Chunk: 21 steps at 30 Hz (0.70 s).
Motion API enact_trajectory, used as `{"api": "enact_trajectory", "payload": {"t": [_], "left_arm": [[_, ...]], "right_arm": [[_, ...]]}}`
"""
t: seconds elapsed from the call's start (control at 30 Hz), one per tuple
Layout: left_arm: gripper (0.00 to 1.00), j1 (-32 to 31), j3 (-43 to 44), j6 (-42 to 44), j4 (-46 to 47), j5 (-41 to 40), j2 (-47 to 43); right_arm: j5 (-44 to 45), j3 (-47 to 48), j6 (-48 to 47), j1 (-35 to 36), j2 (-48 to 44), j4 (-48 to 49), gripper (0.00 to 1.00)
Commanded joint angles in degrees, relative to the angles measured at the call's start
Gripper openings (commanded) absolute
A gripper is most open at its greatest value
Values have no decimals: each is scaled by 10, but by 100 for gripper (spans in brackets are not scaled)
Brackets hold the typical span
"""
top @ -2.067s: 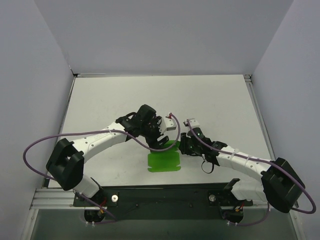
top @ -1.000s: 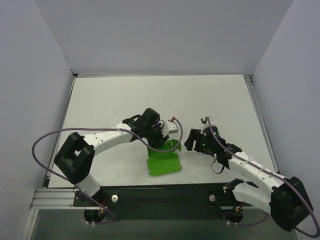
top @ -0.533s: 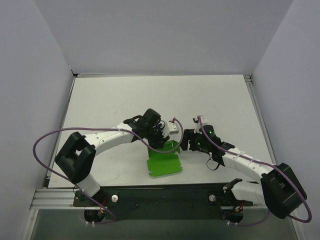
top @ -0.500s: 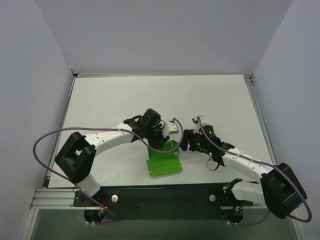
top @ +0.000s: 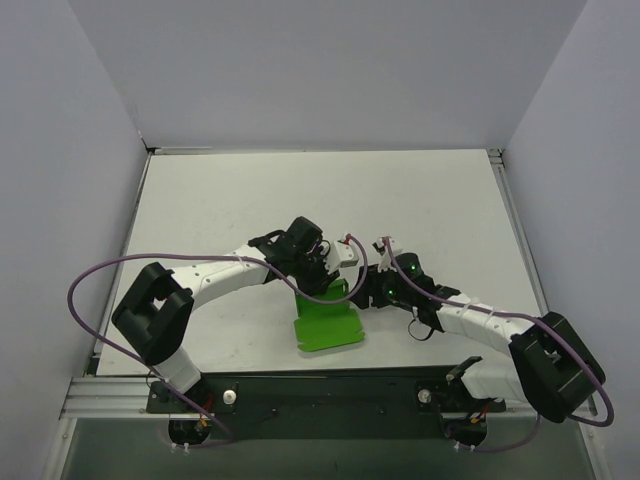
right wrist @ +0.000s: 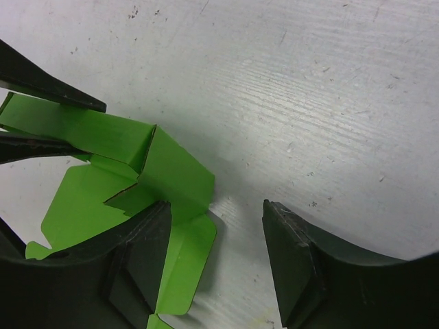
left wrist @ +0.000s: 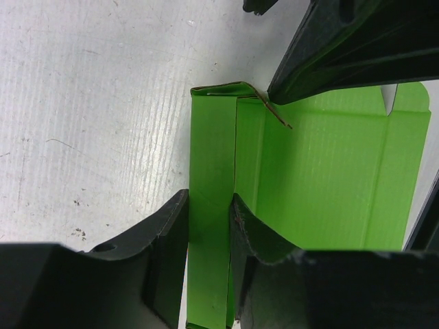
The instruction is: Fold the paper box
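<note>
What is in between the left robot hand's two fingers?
A green strip of the paper box, gripped by the left gripper with its fingers on either side. The left wrist view shows it best.

Bright, even light falls from above. My arms [top: 210, 275] leave only soft, pale shadows on the white table [top: 220, 200], and nothing glares. Up close, my left fingers [left wrist: 164, 253] look very dark and a bit fuzzy at the near edge, but the green paper box [left wrist: 322, 178] shows sharp and bright.
</note>
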Motion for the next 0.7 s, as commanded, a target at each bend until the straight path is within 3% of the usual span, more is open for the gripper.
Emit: {"api": "enact_trajectory", "payload": {"t": [0.0, 0.67], "left_arm": [[29, -3, 9, 3, -13, 26, 4], [29, -2, 9, 17, -22, 53, 6]], "right_arm": [[-21, 2, -16, 5, 22, 59, 56], [-40, -19, -53, 15, 77, 212, 54]]}}
